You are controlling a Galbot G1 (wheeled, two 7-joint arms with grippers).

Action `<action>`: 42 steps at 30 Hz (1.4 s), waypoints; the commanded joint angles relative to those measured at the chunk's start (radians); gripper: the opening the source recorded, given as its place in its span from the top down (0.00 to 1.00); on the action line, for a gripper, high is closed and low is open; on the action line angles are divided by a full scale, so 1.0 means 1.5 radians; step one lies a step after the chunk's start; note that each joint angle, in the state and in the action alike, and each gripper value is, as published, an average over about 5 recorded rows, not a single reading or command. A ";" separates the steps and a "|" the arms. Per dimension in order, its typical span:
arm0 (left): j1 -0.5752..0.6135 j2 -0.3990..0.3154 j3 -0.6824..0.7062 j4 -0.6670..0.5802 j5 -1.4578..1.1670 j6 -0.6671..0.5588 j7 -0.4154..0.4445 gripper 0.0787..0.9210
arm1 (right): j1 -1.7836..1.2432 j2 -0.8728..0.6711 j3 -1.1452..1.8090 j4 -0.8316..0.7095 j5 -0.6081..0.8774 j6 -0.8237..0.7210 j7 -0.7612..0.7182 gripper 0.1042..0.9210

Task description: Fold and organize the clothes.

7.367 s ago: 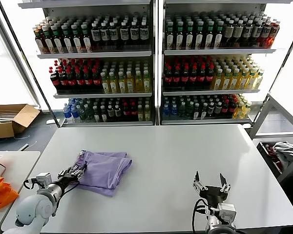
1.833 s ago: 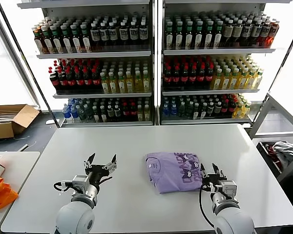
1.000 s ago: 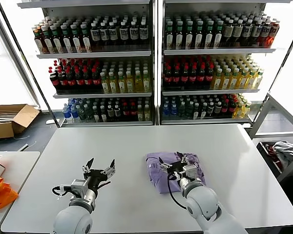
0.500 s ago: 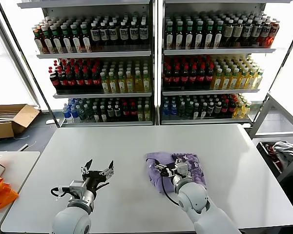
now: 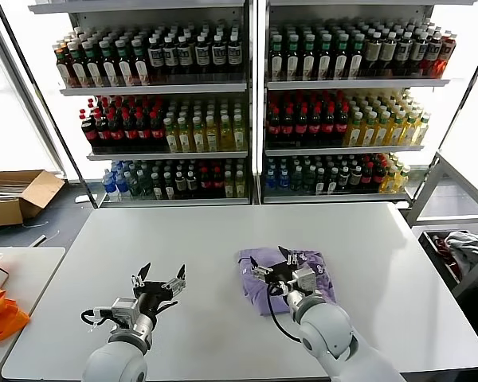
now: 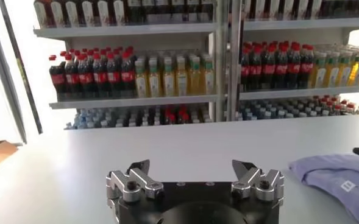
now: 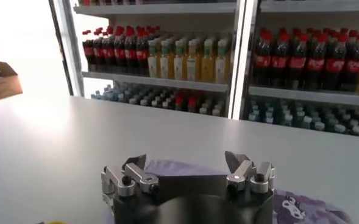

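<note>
Right end effector: the right end effector (image 5: 271,266) hangs over the folded T-shirt, fingers spread apart with nothing between them; the right wrist view shows the same gap (image 7: 187,168) with lavender cloth under it.
Why it sits there: judged from the pose, it is lifting away over the back-left part of the fold, withdrawing after its work on the shirt; the fingertips are clear of the cloth.
Left end effector: the left end effector (image 5: 158,280) waits above bare tabletop toward the front-left, fingers apart and empty, well apart from the shirt; its wrist view (image 6: 195,172) shows the shirt only off to one side.
Folded T-shirt: the lavender T-shirt (image 5: 307,267) lies as a compact rectangle right of the tabletop's centre, nearer the front edge than the back, dark purple print facing up on its right part.
Tabletop: the white tabletop (image 5: 223,231) carries only this one garment.
Task stage: the fold looks finished; what remains is likely tidying or shifting the bundle.
Surroundings: shelves of bottled drinks (image 5: 183,119) stand behind the back edge, and a bin with crumpled cloth (image 5: 466,247) sits beyond the right edge, perhaps the supply of further clothes.
</note>
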 commanded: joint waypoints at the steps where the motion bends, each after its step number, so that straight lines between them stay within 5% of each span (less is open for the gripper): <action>1: 0.012 -0.011 -0.006 -0.005 0.002 -0.001 0.000 0.12 | -0.107 -0.203 0.037 0.135 0.083 -0.006 -0.001 0.12; 15: 0.015 -0.058 -0.036 -0.033 0.025 -0.101 0.018 0.12 | -0.156 -0.056 0.288 0.117 0.067 -0.015 0.091 0.12; 22: 0.032 -0.055 -0.074 -0.057 0.026 -0.132 0.019 0.12 | -0.239 -0.083 0.427 0.133 0.030 -0.025 0.081 0.12; 42: 0.043 -0.031 -0.078 -0.068 0.026 -0.131 0.020 0.12 | -0.280 -0.046 0.440 0.170 0.003 -0.033 0.088 0.12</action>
